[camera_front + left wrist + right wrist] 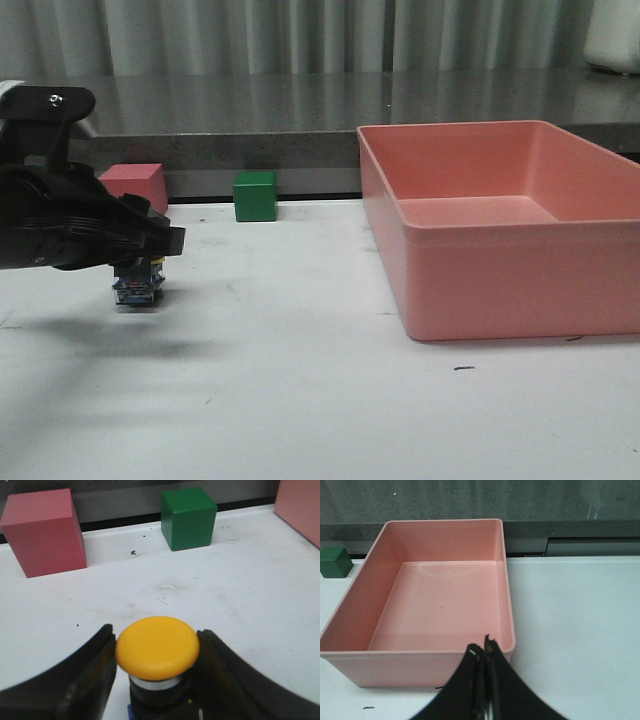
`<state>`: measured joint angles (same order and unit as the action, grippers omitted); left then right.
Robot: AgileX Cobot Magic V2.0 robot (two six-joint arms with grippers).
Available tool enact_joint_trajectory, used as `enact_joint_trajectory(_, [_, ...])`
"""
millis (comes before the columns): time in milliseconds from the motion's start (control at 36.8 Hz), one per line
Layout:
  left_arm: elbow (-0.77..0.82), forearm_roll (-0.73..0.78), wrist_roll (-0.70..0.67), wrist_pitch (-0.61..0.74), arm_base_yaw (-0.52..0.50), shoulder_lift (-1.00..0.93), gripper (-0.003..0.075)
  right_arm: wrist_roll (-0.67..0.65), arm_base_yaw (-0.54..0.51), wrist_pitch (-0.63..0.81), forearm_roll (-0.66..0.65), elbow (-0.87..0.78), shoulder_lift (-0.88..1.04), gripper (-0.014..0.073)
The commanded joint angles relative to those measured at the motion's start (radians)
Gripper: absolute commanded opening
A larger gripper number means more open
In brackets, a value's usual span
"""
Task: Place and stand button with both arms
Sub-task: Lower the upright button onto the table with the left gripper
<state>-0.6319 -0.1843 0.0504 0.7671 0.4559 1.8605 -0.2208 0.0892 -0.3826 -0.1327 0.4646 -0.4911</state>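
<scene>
The button [138, 283] stands upright at the left of the white table, its bluish-grey base at or just above the surface. In the left wrist view its yellow cap [157, 647] sits over a white collar and black body. My left gripper [150, 250] comes in from the left and is opening at the button. Its two black fingers [95, 665] are on both sides of the cap. My right gripper [484, 647] is shut and empty, at the near edge of the pink bin [420, 667]. It is out of the front view.
A pink cube [133, 185] and a green cube [255, 195] stand at the back of the table, beyond the button. They also show in the left wrist view [45, 530] [189, 517]. The large empty pink bin [500, 290] fills the right side.
</scene>
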Motion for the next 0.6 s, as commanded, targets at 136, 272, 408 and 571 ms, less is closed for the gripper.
enact_joint_trajectory(136, [-0.015, -0.006, -0.004, 0.091, 0.006, -0.036, 0.0455, 0.009, -0.003, 0.081, -0.02, 0.026, 0.001, -0.0068])
enact_joint_trajectory(272, [-0.015, -0.006, -0.004, 0.087, 0.006, -0.036, 0.0516, 0.009, -0.003, 0.081, -0.02, 0.026, 0.001, -0.0068])
enact_joint_trajectory(408, [-0.015, -0.006, -0.004, 0.087, 0.006, -0.036, 0.0528, 0.009, -0.003, 0.081, -0.02, 0.026, 0.001, -0.0068])
enact_joint_trajectory(571, [-0.015, -0.004, -0.004, 0.08, 0.021, -0.068, 0.0528, 0.009, -0.003, 0.081, -0.02, 0.026, 0.001, -0.0068])
